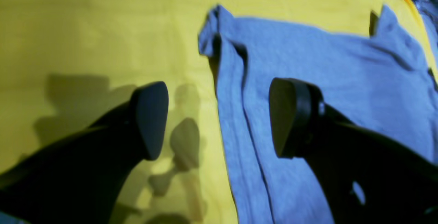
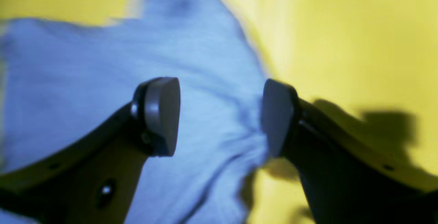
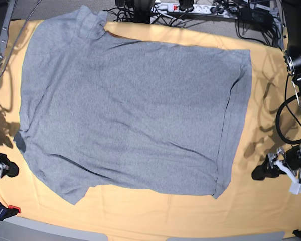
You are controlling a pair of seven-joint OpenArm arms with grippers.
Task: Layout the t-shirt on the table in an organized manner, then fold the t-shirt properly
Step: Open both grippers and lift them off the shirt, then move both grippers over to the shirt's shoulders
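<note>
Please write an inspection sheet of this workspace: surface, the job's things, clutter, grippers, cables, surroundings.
Surface: table under a creased yellow-orange cloth, larger than the shirt.
Job's things: grey t-shirt spread flat, plain side up, unfolded; one edge is doubled over along the base view's right side, and the sleeve at the top left reaches the table's edge.
Clutter: nothing seen on the cloth besides the shirt.
Grippers: left gripper open, empty, over the shirt's doubled edge; right gripper open, empty, over a shirt edge.
Cables: a tangle with a power strip behind the table's far edge; a black cable loops at the right.
Surroundings: grey floor beyond the far edge.
</note>
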